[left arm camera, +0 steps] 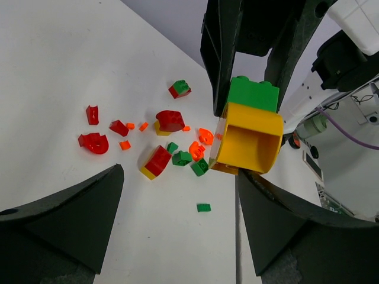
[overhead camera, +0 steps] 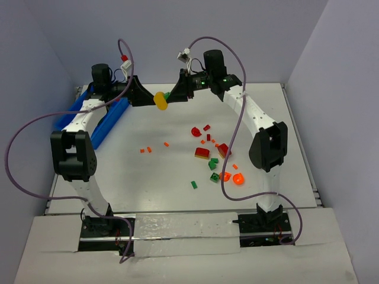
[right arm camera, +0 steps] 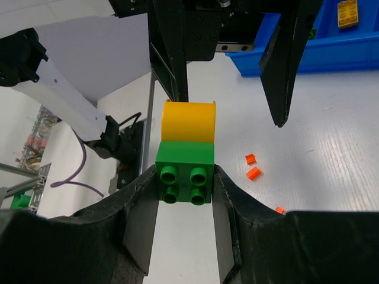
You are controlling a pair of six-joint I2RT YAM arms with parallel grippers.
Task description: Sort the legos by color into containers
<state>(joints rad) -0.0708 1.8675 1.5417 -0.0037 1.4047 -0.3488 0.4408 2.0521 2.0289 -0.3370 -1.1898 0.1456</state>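
My right claw (right arm camera: 185, 183) is pinching the green studded plastic brick (right arm camera: 184, 174), likely light, stiff and slick, by its flat sides; my wide-spread left claw (right arm camera: 231, 109) has one fingertip at its yellow rounded plastic piece (right arm camera: 188, 121).

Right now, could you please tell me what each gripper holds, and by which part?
Right gripper: jaws pinch the green brick by opposite sides, yellow rounded brick attached. Left gripper: nothing held.

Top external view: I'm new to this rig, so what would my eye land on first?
Above the table's far side, the right gripper clamps a green brick joined to a yellow rounded piece, facing the open left gripper. Red, orange and green legos lie scattered right of centre; the blue bin sits at far left.
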